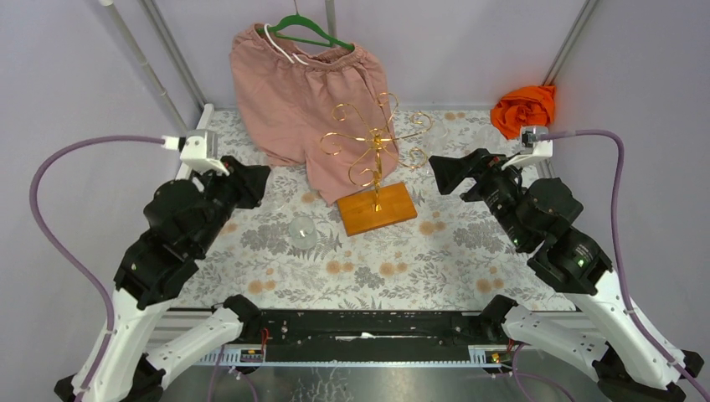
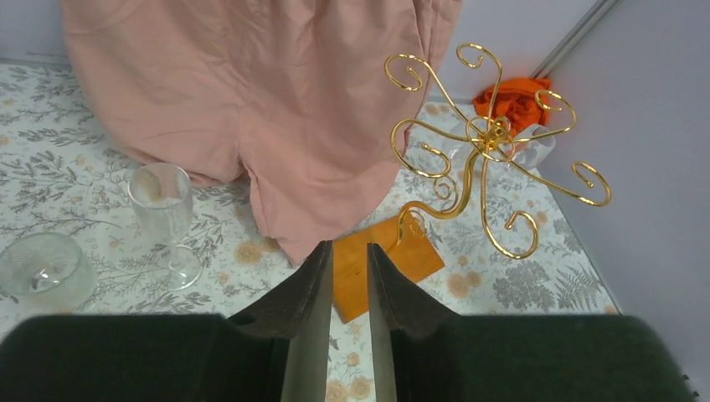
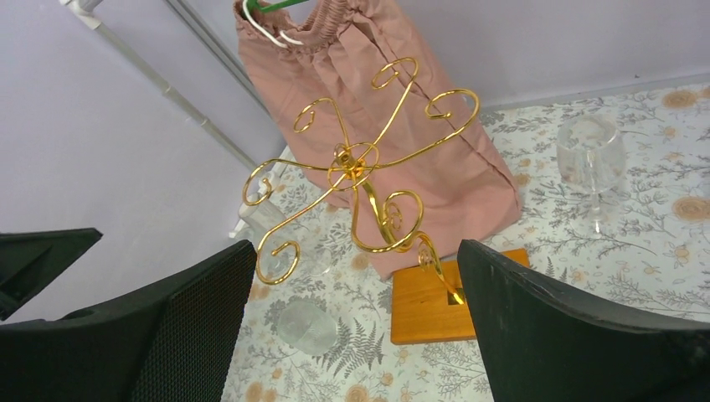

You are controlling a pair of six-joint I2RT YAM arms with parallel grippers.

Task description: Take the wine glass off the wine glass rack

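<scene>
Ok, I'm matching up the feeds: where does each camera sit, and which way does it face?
Top external: above and behind the bases, looking down on the wine glass rack; both arms show.
Left wrist: faces far-right past the left gripper.
Right wrist: faces far-left past the right gripper.
All share the rack and pink shorts.

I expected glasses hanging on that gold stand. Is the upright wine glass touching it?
Apart. The left wrist view shows the wine glass standing on the flowered tablecloth, with open cloth between it and the gold rack.
</scene>
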